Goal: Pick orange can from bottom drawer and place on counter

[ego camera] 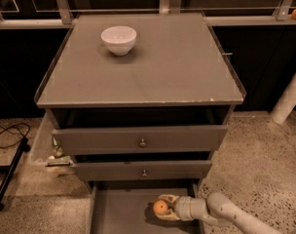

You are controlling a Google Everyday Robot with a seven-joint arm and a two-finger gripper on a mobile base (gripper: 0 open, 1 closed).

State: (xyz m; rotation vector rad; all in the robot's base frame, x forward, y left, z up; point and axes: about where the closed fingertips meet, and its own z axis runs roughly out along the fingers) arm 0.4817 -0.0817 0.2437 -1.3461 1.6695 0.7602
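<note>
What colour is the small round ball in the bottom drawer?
The ball is orange (camera view); the hand is around it.

I take this for a lab test bay. My gripper point(161, 207) sits in the bottom drawer point(122, 212). Speckled concrete floor point(255, 179) lies beside it, a loose black cable point(9, 130) lies well off, and metal-framed panels point(62, 4) stand beyond it.
</note>
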